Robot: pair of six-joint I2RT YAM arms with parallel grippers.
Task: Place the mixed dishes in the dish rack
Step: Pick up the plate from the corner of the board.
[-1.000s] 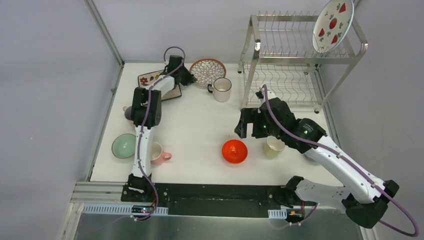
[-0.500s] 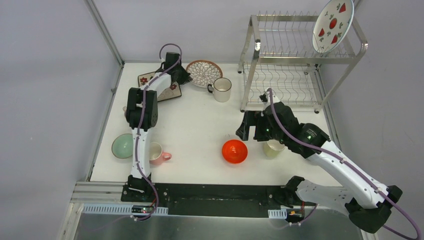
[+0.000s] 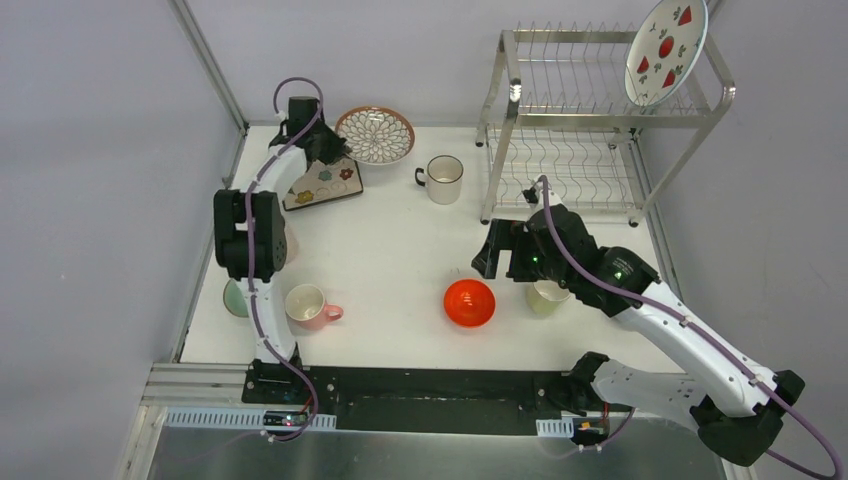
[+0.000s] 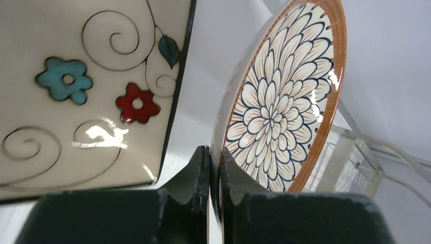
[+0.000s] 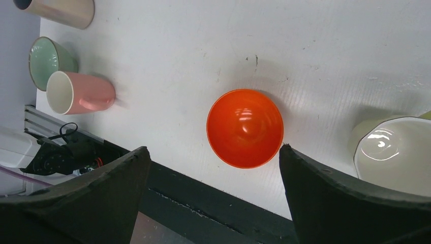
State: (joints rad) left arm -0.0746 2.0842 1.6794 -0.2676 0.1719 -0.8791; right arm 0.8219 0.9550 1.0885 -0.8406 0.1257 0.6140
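My left gripper (image 4: pixel 214 157) is shut on the rim of the brown-petal round plate (image 4: pixel 284 96), which is tilted up on edge at the back left (image 3: pixel 375 135). The floral rectangle plate (image 4: pixel 86 91) lies right beside it (image 3: pixel 325 183). Over the table's middle, my right gripper (image 5: pixel 212 148) hangs open above the red-orange bowl (image 5: pixel 245 127), not touching it (image 3: pixel 469 302). The yellow cup (image 3: pixel 547 295) stands just right of that bowl. The dish rack (image 3: pixel 600 120) at the back right holds the strawberry plate (image 3: pixel 665 48) upright on its upper shelf.
A white cup (image 3: pixel 443 178) stands left of the rack. The pink cup (image 3: pixel 308 305) and pale green bowl (image 3: pixel 235 297) sit near the left arm's base. A tan vessel with a dark inside (image 5: pixel 61 10) shows at the far left. Walls close in left and behind.
My left gripper has closed on the round plate's rim and carried it left and back, tipping it up. The floral plate has not shifted. The right arm has barely moved, still open.
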